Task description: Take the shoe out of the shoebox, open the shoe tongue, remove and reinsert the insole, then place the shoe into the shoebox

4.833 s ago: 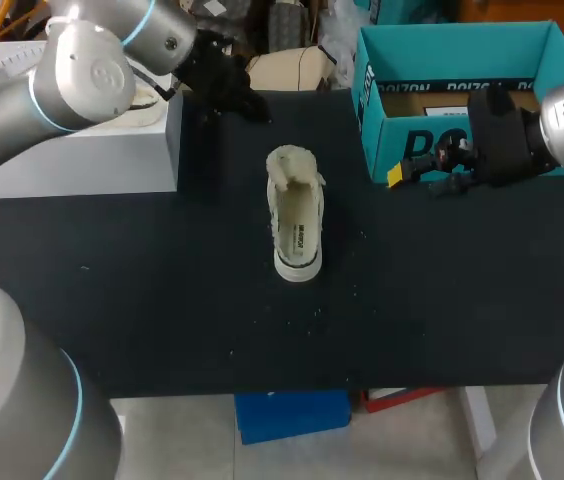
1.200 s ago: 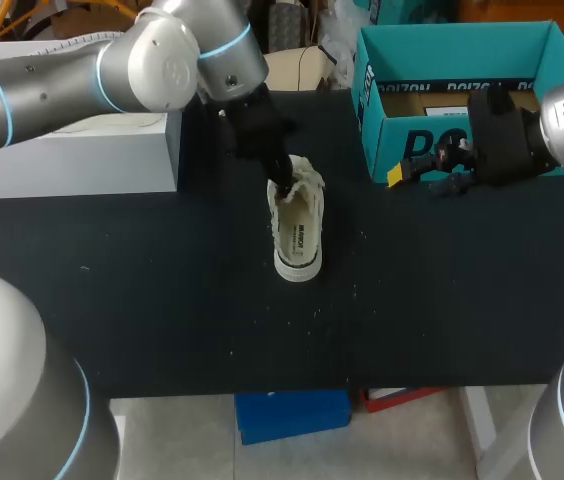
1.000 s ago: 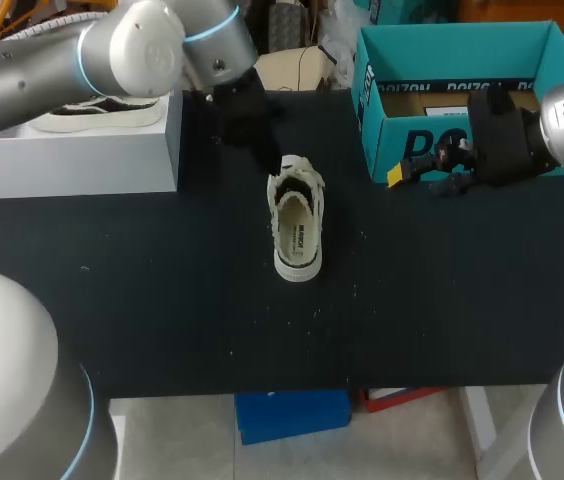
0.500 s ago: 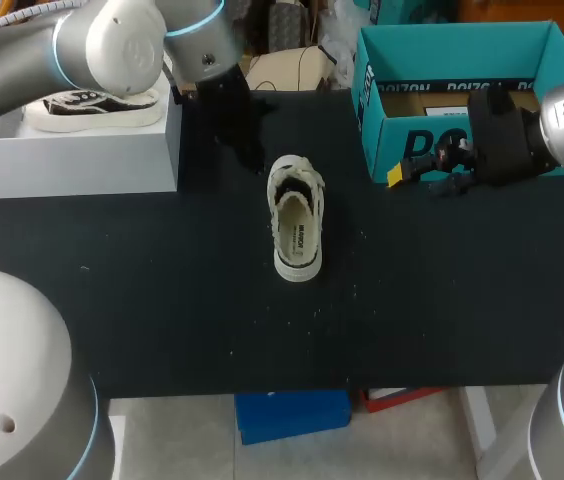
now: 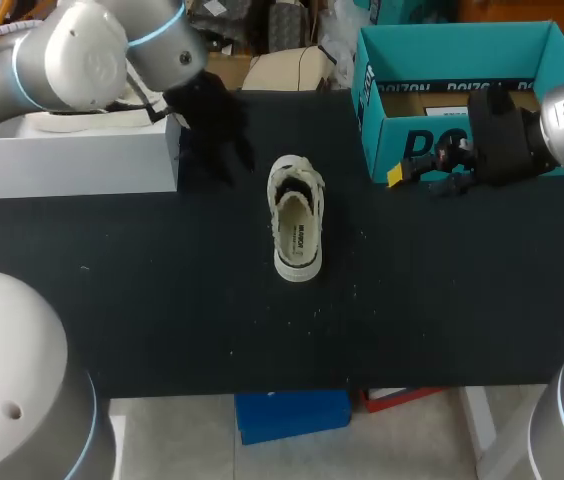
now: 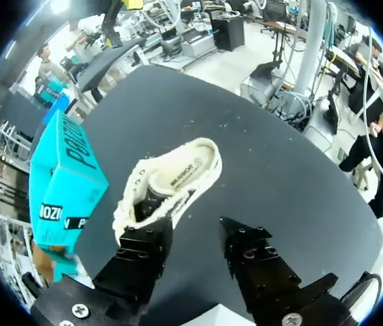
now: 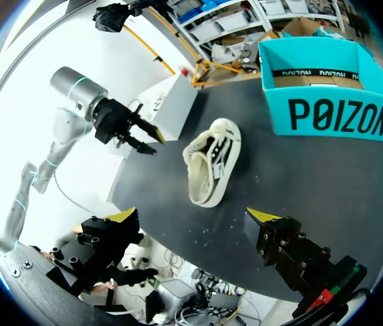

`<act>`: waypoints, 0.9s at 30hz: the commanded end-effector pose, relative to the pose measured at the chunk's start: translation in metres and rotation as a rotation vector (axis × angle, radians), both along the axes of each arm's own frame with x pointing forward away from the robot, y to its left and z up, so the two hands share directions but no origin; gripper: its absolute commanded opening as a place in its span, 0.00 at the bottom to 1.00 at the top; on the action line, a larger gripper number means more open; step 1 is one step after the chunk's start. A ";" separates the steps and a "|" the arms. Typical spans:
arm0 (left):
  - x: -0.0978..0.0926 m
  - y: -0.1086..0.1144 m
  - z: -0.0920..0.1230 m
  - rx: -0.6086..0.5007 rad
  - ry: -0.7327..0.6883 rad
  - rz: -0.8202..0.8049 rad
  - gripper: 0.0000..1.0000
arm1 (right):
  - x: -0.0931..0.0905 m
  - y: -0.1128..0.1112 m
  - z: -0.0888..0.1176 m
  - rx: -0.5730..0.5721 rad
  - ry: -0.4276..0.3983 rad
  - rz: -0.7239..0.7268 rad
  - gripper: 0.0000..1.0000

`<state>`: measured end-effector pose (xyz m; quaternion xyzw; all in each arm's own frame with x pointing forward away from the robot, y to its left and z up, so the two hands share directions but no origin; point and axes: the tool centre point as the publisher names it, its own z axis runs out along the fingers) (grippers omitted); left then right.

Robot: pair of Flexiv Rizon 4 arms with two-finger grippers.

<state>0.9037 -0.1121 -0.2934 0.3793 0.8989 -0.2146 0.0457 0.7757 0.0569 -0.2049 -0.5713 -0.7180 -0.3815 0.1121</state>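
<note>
The shoe [image 5: 296,222] is seen standing on its sole near the middle of the black table [image 5: 162,300], outside the shoebox [image 5: 442,140]. Its laced end is turned toward the far edge and its opening is exposed. The teal shoebox is set at the far right of the table, open at the top.

The left pincer [image 5: 234,165] is held beside the shoe's laced end, apart from it. In the left wrist view its fingers [image 6: 140,248] are spread, nothing is gripped, and the shoe [image 6: 171,178] lies just ahead of them.

The right pincer [image 7: 195,217] is held in front of the shoebox, spread wide and left empty, with the shoe [image 7: 213,159] well ahead of it. A white box [image 5: 72,155] is placed at the far left.
</note>
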 end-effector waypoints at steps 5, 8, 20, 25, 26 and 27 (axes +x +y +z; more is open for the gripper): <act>-0.009 0.008 -0.005 -0.045 -0.044 0.022 1.00 | 0.000 0.000 0.000 -0.001 0.001 -0.001 1.00; -0.009 0.008 -0.005 -0.045 -0.044 0.022 1.00 | 0.000 0.000 0.000 -0.001 0.001 -0.001 1.00; -0.030 0.031 0.007 -0.179 0.321 0.301 1.00 | 0.000 0.000 0.000 -0.001 0.001 -0.001 1.00; -0.034 0.051 0.018 -0.225 0.345 0.461 1.00 | 0.000 0.000 0.000 -0.001 0.001 -0.001 1.00; -0.035 0.058 0.020 -0.251 0.340 0.506 1.00 | 0.000 0.000 0.000 -0.001 0.001 -0.001 1.00; -0.036 0.062 0.020 -0.248 0.331 0.528 1.00 | 0.000 0.000 0.000 -0.001 0.001 -0.001 1.00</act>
